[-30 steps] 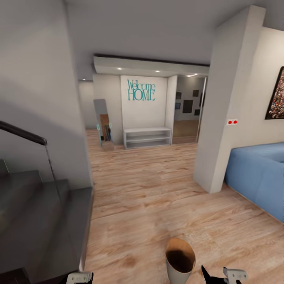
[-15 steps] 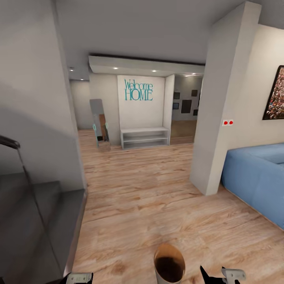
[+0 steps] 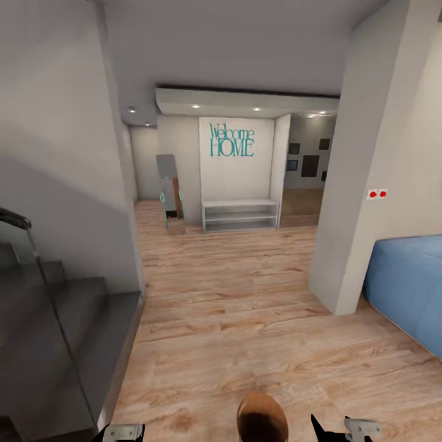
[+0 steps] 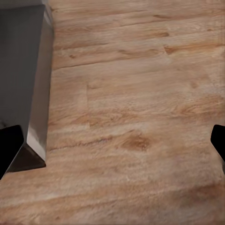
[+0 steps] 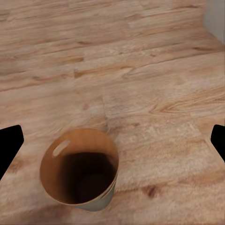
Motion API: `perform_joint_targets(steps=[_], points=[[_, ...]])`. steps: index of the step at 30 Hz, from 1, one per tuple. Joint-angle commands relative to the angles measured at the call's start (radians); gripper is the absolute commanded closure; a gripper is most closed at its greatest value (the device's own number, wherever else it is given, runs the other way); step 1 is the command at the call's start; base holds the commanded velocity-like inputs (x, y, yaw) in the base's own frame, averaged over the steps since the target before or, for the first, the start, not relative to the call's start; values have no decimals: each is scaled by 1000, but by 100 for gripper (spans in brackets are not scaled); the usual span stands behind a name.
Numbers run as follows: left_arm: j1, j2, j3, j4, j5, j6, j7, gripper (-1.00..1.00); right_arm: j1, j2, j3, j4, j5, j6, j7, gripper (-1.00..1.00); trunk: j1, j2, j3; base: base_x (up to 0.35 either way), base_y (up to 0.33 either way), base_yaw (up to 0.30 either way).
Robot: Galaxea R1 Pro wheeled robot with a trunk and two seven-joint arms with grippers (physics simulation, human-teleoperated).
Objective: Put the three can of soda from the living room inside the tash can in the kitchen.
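The tash can [image 3: 263, 418] stood upright on the wood plank floor [image 3: 245, 319] at the lower edge of the head view, between the two grippers, nearer the right one. Its mouth faced up, long axis vertical. In the right wrist view the tash can [image 5: 79, 171] showed a glossy copper-brown interior, dark toward the bottom; contents could not be made out in the shadow. A pale highlight lay near the rim.

The left gripper [image 3: 120, 433] sat low at the bottom of the head view, over the floor just beside the dark stair block [image 3: 67, 331]. In the left wrist view its fingertips [image 4: 10, 145] were spread wide to both edges of the picture, nothing between them but floor and the corner of the stair block [image 4: 23, 79].

The right gripper [image 3: 344, 430] was likewise low, apart from the can. Its fingertips [image 5: 9, 145] were spread wide, holding nothing.

Ahead: white pillar [image 3: 362, 184], blue sofa [image 3: 408, 288], white shelf unit [image 3: 240, 215] under "Welcome HOME" lettering [image 3: 232, 140], leaning mirror [image 3: 170, 193].
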Motion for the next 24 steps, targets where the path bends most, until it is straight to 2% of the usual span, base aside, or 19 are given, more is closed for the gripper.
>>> perform_joint_targets(steps=[1,19,24], points=[[0,0,0,0,0,0,0,-100,0,0,0,0,0,0,0,-100,0,0,0,85,-237,245],[0,-2,0,0,2,0,0,-100,0,0,5,11,1,2,-4,-100,0,0,0,27,-257,248],[0,-2,0,0,2,0,1,-100,0,0,18,21,1,2,-5,-100,0,0,0,1,-233,248]])
